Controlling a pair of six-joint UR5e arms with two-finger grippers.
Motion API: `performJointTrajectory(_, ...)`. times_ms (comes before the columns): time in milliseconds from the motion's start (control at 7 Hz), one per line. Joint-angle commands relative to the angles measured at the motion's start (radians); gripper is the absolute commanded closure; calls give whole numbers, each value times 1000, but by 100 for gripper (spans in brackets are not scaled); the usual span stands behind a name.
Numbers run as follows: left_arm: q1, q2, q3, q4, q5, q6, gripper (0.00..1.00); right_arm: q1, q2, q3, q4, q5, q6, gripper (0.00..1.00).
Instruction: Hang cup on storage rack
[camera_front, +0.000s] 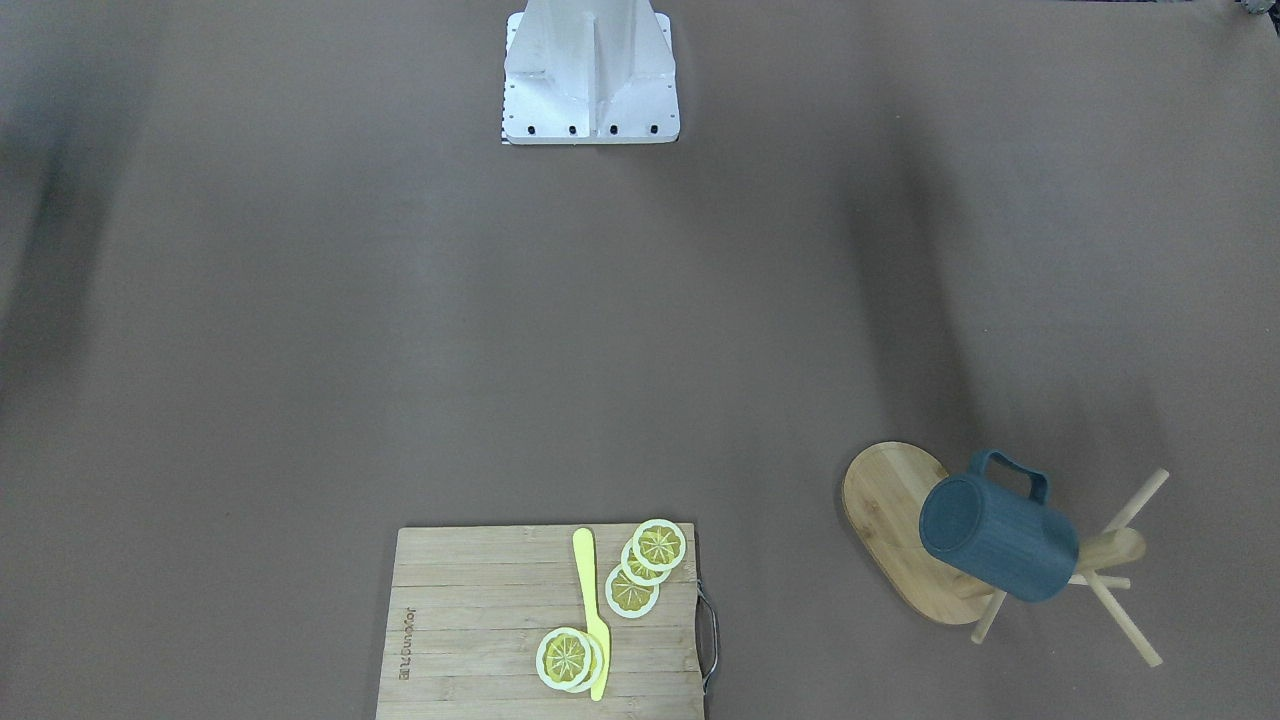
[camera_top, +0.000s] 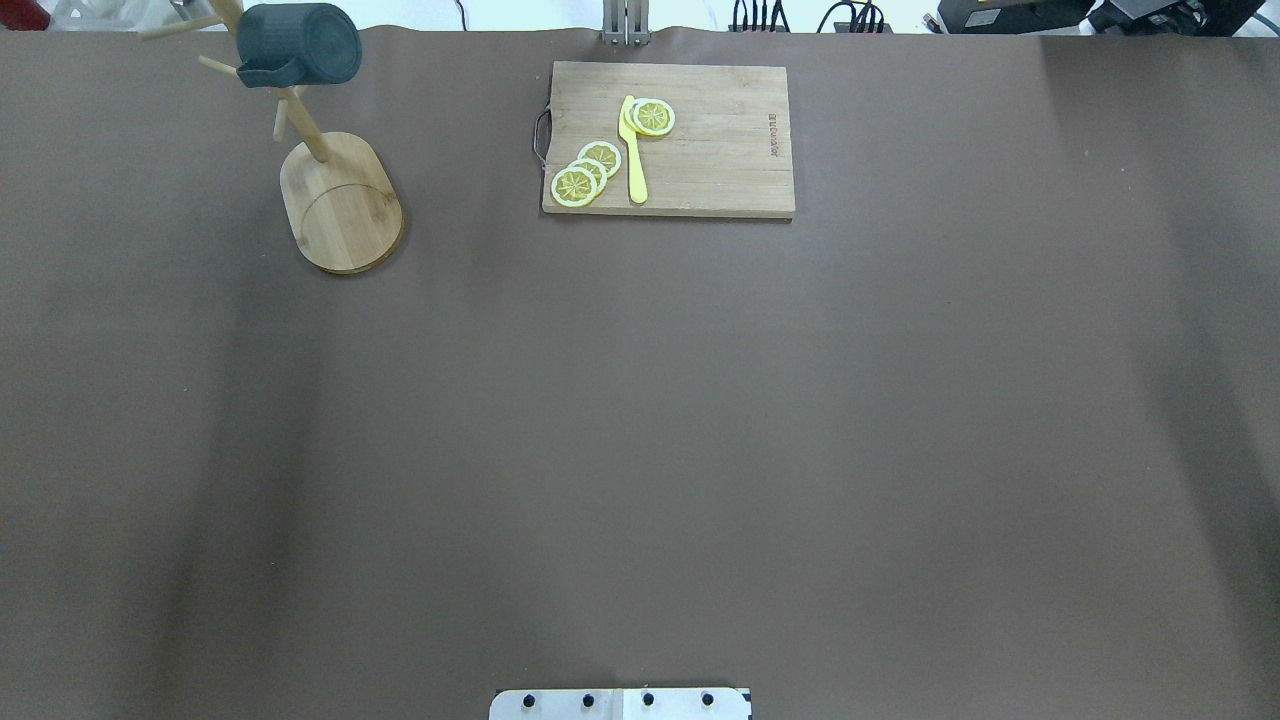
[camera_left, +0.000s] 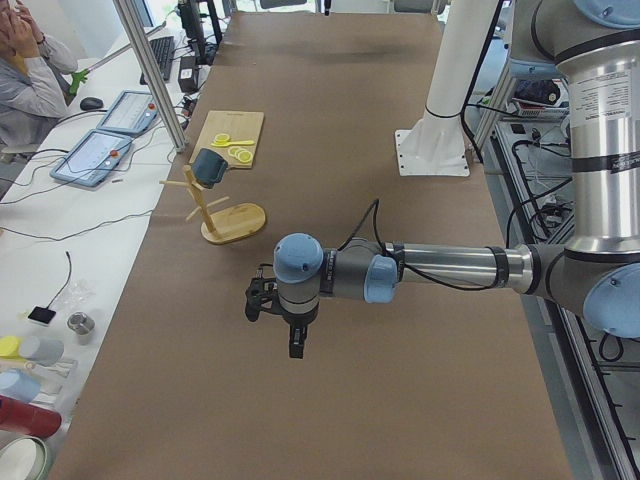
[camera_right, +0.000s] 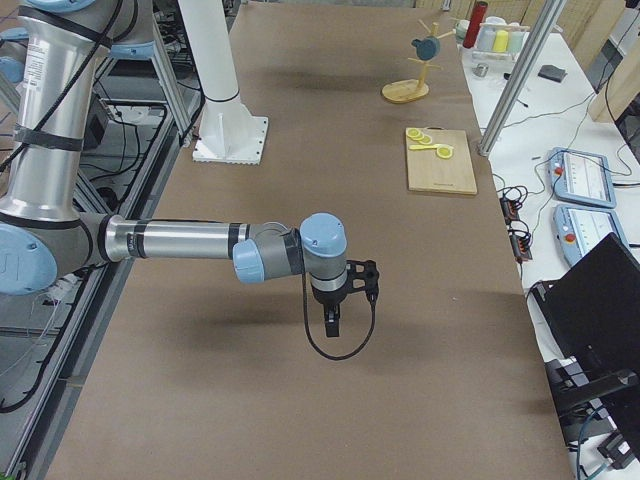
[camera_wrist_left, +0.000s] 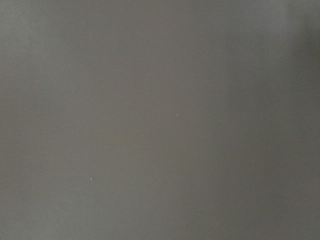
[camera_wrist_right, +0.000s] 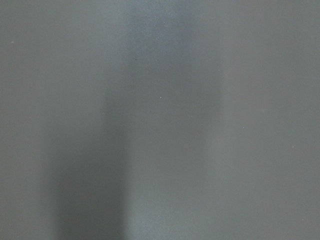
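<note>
The slate-blue cup (camera_front: 1000, 540) sits on its side with its mouth over a peg of the bamboo storage rack (camera_front: 885, 510), bottom toward the front camera. From overhead, the cup (camera_top: 300, 45) and the rack (camera_top: 340, 200) are at the far left of the table. My left gripper (camera_left: 296, 345) shows only in the left side view, hovering over bare table well short of the rack (camera_left: 232, 222). My right gripper (camera_right: 333, 325) shows in the right side view and at the very top edge of the left side view, far from the cup (camera_right: 428, 46). I cannot tell whether either gripper is open or shut. Both wrist views show only brown table.
A wooden cutting board (camera_top: 720, 150) with lemon slices (camera_top: 585, 175) and a yellow knife (camera_top: 633, 150) lies at the far middle. The robot's white base (camera_front: 590, 75) stands at the near edge. A person (camera_left: 25, 70) sits at a side table with tablets (camera_left: 105, 145).
</note>
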Motion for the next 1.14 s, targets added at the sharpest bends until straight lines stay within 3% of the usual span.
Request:
performJointTrajectory(0, 3, 7, -2, 25, 2, -1, 2, 1, 78, 0, -169, 6, 0, 0)
performJointTrajectory(1000, 5, -23, -7, 30, -58, -3, 2, -1, 115, -55, -182, 37, 1, 0)
